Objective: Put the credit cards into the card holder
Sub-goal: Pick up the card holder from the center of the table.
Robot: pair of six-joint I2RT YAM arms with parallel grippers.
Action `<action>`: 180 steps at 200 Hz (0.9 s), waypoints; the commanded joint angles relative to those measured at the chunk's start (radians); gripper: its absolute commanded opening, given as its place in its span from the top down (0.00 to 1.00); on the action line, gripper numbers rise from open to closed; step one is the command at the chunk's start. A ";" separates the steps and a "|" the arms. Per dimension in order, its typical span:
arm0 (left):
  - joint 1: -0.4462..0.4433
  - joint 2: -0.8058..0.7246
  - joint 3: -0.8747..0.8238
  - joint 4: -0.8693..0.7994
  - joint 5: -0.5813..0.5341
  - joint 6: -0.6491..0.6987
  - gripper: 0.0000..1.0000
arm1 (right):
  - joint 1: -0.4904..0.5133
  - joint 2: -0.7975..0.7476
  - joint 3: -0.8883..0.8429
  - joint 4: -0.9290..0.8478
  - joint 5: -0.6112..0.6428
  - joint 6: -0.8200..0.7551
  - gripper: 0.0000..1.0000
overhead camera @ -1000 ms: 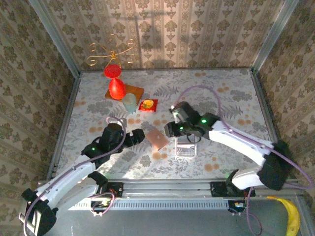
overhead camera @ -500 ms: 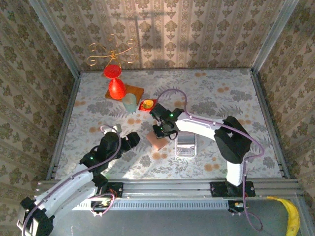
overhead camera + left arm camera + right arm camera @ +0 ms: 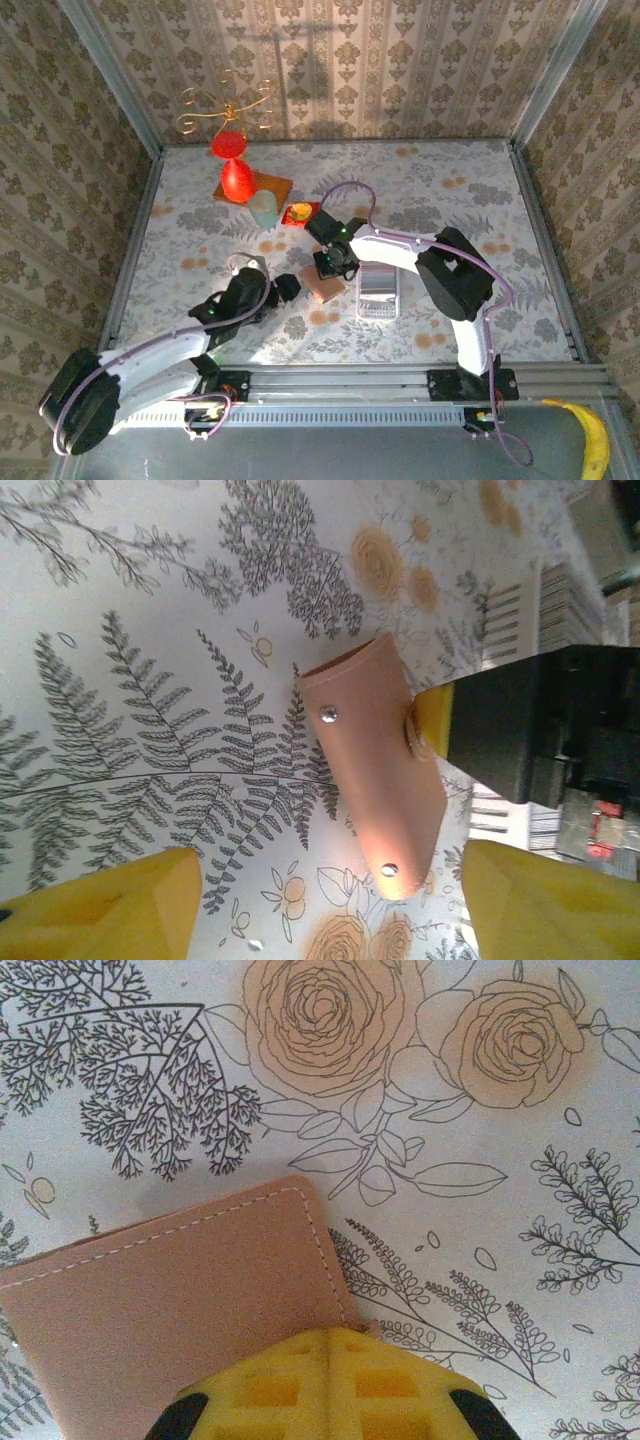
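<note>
The card holder is a pinkish-tan leather wallet lying mid-table, with its stitched face under my right wrist. My right gripper is shut on the holder's far edge, a sliver of leather pinched between the yellow fingertips. From the left wrist, the holder arches up off the cloth with two metal snaps showing. Its lower end lies just beyond the fingers of my left gripper, which is open and not touching it. I cannot make out the credit cards.
A long clear ribbed tray lies just right of the holder. At the back left stand a red vase on a brown mat, a pale cup, a small red square and a gold wire ornament.
My right gripper swung left from over the tray to the holder and shut on its edge. The left arm slid toward the holder, and its jaws narrowed a little.
</note>
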 commanded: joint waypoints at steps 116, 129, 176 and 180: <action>-0.031 0.422 0.070 0.430 0.037 -0.106 0.50 | -0.016 -0.031 -0.124 0.064 -0.034 0.054 1.00; -0.031 0.452 0.070 0.462 0.048 -0.114 0.52 | -0.016 -0.032 -0.128 0.069 -0.040 0.057 1.00; -0.032 0.557 0.077 0.584 0.089 -0.139 0.56 | -0.016 -0.041 -0.144 0.085 -0.052 0.066 1.00; -0.032 0.565 0.077 0.602 0.093 -0.142 0.57 | -0.016 -0.042 -0.146 0.086 -0.053 0.066 1.00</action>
